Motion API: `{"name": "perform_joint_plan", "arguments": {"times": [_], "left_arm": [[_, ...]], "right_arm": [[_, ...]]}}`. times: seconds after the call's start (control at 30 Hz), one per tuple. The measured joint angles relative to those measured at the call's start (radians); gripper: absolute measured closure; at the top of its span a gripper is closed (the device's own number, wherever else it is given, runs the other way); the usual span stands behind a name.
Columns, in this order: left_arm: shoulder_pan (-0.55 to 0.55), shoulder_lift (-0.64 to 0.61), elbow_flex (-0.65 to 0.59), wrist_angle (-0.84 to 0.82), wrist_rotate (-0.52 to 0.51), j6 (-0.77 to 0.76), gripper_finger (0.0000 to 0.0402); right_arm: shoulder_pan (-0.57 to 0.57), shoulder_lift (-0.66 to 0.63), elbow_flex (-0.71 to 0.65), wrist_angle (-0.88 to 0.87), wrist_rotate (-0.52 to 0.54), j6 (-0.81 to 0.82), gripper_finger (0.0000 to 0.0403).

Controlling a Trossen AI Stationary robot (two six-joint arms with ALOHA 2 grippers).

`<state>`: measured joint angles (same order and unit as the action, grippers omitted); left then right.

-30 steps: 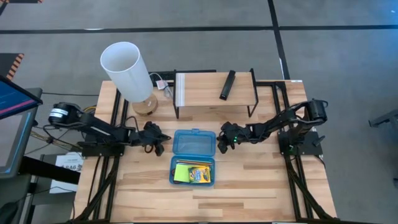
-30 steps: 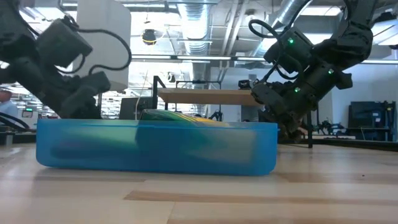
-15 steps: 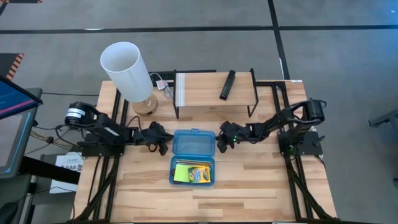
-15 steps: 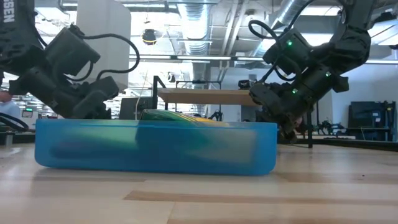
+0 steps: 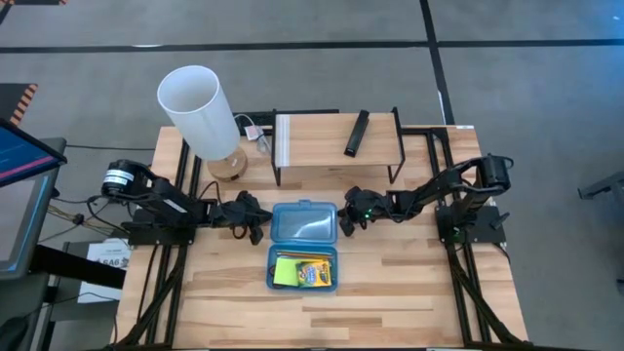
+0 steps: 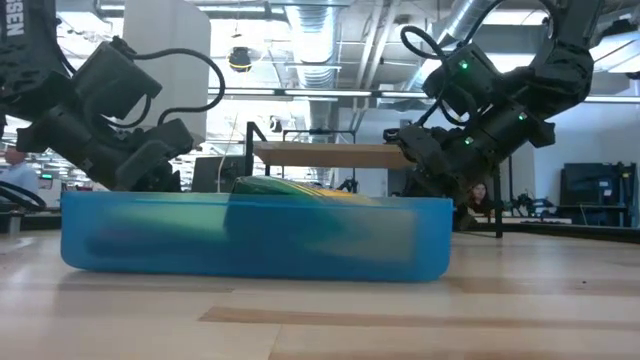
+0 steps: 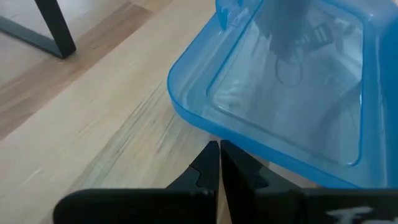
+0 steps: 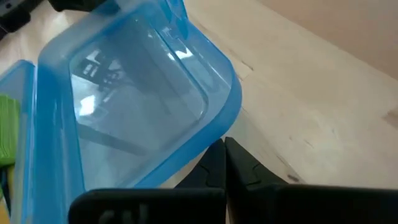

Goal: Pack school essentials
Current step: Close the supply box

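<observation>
A translucent blue hinged case lies open in mid-table, its lid (image 5: 304, 222) on the far side and its base (image 5: 277, 257) on the near side. The base holds the yellow-green crayon box (image 5: 314, 273) and the lime-green sticky-note pad (image 5: 284, 272). The pencils show; the scissors and eraser do not. My left gripper (image 5: 261, 226) is shut at the lid's left edge. My right gripper (image 5: 341, 222) is shut at the lid's right edge. Both are low over the table. My left gripper (image 7: 219, 160) has its shut fingertips against the lower rim of the lid's left edge (image 7: 205, 127), coming nearly level from the table's left. My right gripper (image 8: 224, 157) has its shut fingertips under the lid's rounded right corner (image 8: 219, 127), coming low from the table's right.
A wooden shelf on black legs (image 5: 312, 129) stands at the far edge with the black remote (image 5: 357, 133) on top. A lamp with a white shade (image 5: 200, 109) stands far left. Bare wood lies near the case's near side.
My left gripper has moved right, up to the lid's left edge, and then stayed there. My right gripper has risen slightly at the lid's right edge. The case has stayed about where it was.
</observation>
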<state>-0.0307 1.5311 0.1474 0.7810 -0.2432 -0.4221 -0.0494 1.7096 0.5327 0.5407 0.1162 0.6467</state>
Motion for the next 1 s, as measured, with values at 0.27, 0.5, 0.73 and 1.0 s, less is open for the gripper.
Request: {"name": "perform_joint_plan", "arguments": {"times": [0.27,0.5,0.73,1.0], "left_arm": [[-0.001,-0.002,0.002,0.01,0.0,0.001,0.0397],[-0.001,-0.004,0.002,0.065,0.002,0.032,0.0397],[-0.001,-0.087,0.002,0.075,0.059,0.053,0.0397],[-0.022,-0.284,0.001,0.058,0.182,0.072,0.0397]], "right_arm": [[-0.006,-0.003,0.003,0.041,-0.001,-0.001,0.0398],[-0.013,-0.003,0.003,0.078,-0.021,-0.002,0.0398],[-0.012,-0.003,0.003,0.208,-0.1,-0.003,0.0398],[0.018,-0.003,0.003,0.404,-0.209,0.054,0.0396]]}}
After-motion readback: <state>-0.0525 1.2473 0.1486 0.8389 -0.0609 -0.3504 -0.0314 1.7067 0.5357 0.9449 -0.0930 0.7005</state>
